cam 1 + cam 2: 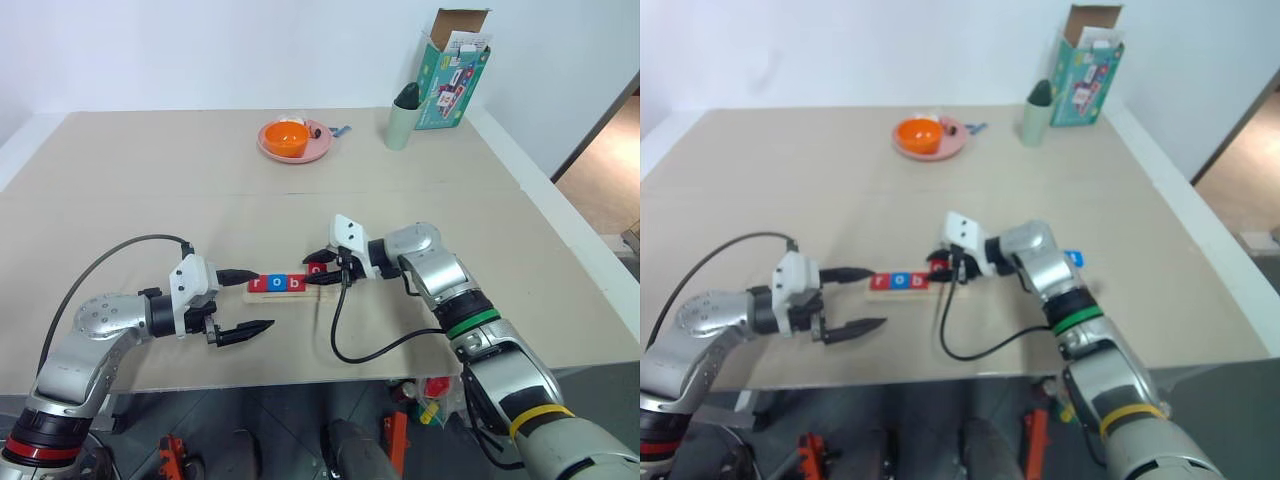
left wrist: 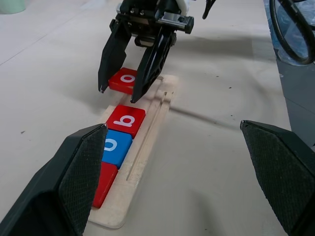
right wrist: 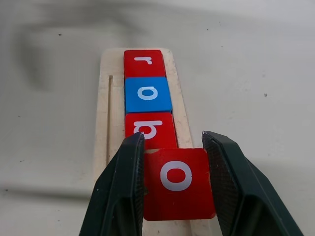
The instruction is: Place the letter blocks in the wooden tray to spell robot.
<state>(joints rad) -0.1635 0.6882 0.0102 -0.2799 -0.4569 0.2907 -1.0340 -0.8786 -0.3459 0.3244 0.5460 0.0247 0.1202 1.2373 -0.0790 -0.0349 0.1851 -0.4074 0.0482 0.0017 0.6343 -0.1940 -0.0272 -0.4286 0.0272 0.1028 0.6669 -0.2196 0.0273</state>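
The wooden tray (image 1: pixel 300 296) lies near the table's front edge, between my two grippers. Three letter blocks sit in it in a row: red r (image 3: pixel 143 61), blue o (image 3: pixel 147 93), red b (image 3: pixel 149 129). My right gripper (image 3: pixel 173 142) is shut on a red o block (image 3: pixel 177 183), held right beside the b at the tray's free end; whether it rests in the tray I cannot tell. My left gripper (image 2: pixel 172 125) stands wide open at the tray's r end, touching nothing. A blue block (image 1: pixel 1072 259) lies on the table beyond my right forearm, its letter unreadable.
At the back of the table stand a pink plate (image 1: pixel 310 152) with an orange bowl (image 1: pixel 286 137), a pale green cup (image 1: pixel 402 125) and an open green carton (image 1: pixel 452 70). A black cable (image 1: pixel 345 345) loops from my right wrist over the table's front.
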